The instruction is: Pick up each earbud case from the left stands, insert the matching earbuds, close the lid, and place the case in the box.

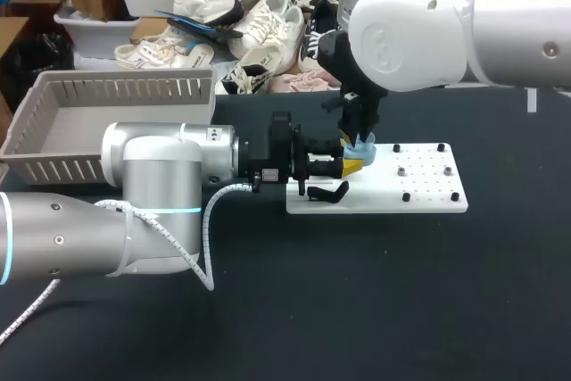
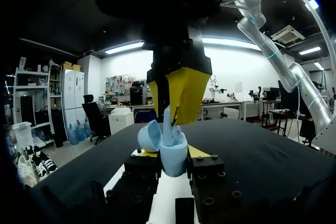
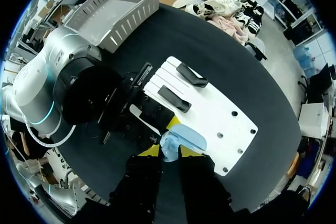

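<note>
At the frame's centre, the open earbud case (image 1: 363,149) is clamped upright by the left end effector (image 2: 172,162) so an earbud (image 2: 167,124), apparently pinched by the right end effector (image 3: 169,153), can be seated from above.

The case (image 2: 173,158) is glossy smooth plastic, the board (image 1: 428,198) matt.

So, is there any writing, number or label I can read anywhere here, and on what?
Nothing here can be read.
Small sticker on the left arm: too small to read.
Case, white board, basket: no print shows.
</note>
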Robot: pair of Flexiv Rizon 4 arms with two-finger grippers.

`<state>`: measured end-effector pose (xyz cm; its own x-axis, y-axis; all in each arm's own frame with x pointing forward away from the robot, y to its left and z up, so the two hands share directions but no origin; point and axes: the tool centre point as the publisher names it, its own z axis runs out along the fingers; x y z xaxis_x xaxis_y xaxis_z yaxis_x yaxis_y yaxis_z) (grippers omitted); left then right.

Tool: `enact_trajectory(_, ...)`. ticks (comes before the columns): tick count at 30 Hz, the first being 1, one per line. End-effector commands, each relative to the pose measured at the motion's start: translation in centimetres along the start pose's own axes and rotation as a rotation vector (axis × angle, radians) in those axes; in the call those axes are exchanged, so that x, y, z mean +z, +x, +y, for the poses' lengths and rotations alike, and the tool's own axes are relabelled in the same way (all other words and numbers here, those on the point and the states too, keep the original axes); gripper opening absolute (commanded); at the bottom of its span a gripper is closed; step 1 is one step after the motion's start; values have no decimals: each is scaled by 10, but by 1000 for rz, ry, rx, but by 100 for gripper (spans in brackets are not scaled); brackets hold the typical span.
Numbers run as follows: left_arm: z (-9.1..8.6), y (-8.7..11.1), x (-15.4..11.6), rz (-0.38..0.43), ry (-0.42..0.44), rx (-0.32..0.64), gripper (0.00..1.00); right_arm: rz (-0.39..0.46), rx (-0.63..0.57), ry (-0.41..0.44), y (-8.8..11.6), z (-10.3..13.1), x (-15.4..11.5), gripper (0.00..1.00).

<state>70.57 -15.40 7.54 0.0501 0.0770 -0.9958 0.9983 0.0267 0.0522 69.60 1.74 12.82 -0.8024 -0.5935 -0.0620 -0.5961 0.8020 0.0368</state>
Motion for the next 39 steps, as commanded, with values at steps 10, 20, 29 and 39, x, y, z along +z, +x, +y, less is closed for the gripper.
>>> enact_trajectory(10,0,0,0,-2,-1,1,0,10,4,-1,1,0,3,0)
enact_trajectory(20,0,0,0,-2,-1,1,0,25,2,0,-1,-1,8,0)
enact_trajectory(29,0,0,0,-2,-1,1,0,35,4,0,-1,-2,10,0)
enact_trajectory(39,0,0,0,-2,-1,1,0,41,3,0,-1,-2,11,0)
